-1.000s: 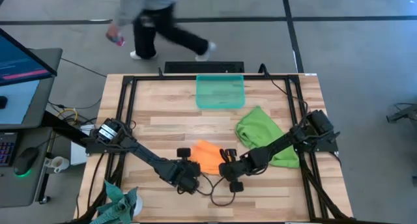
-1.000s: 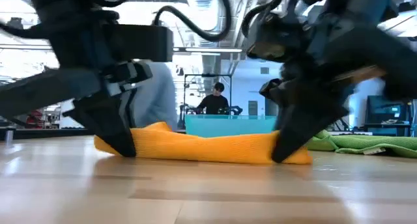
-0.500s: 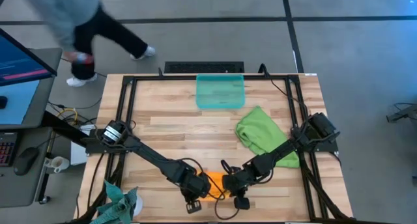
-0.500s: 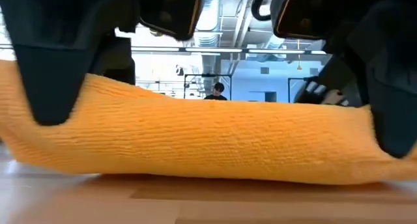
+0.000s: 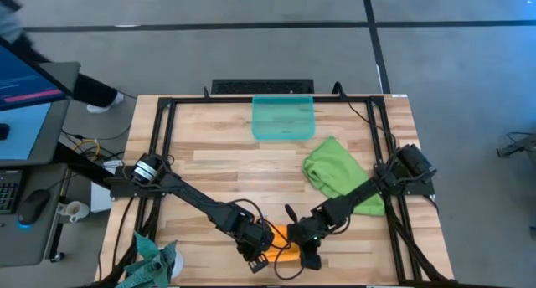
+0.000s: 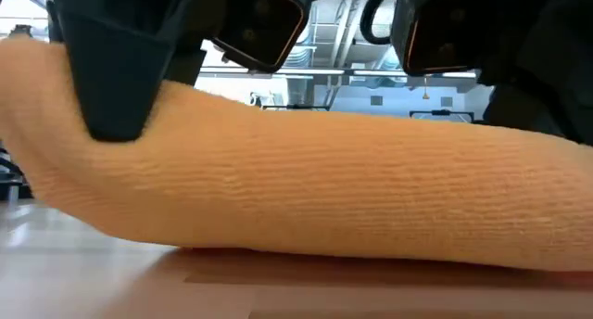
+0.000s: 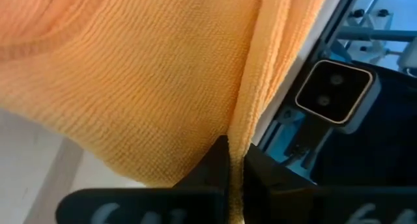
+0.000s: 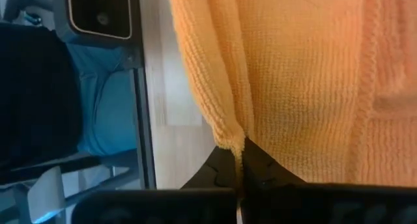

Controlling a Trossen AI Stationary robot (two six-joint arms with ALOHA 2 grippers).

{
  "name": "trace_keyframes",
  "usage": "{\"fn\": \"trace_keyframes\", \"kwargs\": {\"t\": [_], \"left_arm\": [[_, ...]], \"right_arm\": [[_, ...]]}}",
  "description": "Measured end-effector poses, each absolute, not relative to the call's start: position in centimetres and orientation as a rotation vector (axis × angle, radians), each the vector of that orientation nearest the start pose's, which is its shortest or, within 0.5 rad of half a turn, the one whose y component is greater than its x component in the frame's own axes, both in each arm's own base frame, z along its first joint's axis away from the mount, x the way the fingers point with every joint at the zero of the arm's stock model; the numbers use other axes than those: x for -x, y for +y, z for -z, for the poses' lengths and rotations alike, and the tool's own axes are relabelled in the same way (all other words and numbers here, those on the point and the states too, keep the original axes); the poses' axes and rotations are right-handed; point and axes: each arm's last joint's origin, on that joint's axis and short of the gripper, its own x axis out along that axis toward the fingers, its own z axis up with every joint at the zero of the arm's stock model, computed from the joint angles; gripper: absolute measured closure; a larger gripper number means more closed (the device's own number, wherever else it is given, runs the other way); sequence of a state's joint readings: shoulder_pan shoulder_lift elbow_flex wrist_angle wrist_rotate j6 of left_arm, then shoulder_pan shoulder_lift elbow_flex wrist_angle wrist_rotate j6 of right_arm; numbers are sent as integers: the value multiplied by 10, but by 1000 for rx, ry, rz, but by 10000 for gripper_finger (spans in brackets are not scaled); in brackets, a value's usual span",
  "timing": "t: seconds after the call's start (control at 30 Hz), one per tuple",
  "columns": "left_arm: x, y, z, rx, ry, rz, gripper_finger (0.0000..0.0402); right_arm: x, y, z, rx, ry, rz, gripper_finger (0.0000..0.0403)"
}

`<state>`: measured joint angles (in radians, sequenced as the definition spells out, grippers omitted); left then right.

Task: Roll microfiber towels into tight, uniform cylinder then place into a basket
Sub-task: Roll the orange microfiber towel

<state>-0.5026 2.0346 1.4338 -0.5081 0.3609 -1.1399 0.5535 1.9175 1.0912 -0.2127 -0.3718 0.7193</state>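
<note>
Left gripper: pinched shut on the orange towel's edge, near the table's front edge.
Right gripper: clamped on the opposite end, just beside the left.
Green towel: behind the right gripper, apart.
Basket: well beyond both grippers; bare wood between.

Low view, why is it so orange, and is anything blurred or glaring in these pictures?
Low view: the orange towel hangs so near the lens that it spans the frame's width, slightly soft, with bright ceiling lights behind. Wrist views: cloth weave is sharp, the background soft. High view: evenly lit, with the green towel and basket clear; a person at the edge is motion-blurred.
</note>
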Motion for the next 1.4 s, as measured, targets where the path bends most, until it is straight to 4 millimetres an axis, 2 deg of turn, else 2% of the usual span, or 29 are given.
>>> {"fn": "trace_keyframes", "kwargs": {"t": [0.33, 0.63, 0.77, 1.0, 1.17, 1.4], "left_arm": [[-363, -202, -165, 771, 1386, 42, 399], [-361, -189, -151, 785, 1401, 27, 399], [-362, -183, -144, 828, 1398, 52, 399], [-366, -174, -144, 831, 1388, 48, 397], [-364, -171, -143, 825, 1416, 43, 371], [-359, -165, -140, 754, 1483, 83, 307]], "right_arm": [[-300, 191, -122, -450, 1334, -440, 397], [-290, 190, -106, -675, 1276, -407, 394], [-288, 193, -106, -689, 1280, -390, 394], [-285, 190, -103, -687, 1323, -300, 394], [-285, 189, -103, -699, 1333, -291, 393], [-280, 190, -101, -703, 1384, -303, 393]]}}
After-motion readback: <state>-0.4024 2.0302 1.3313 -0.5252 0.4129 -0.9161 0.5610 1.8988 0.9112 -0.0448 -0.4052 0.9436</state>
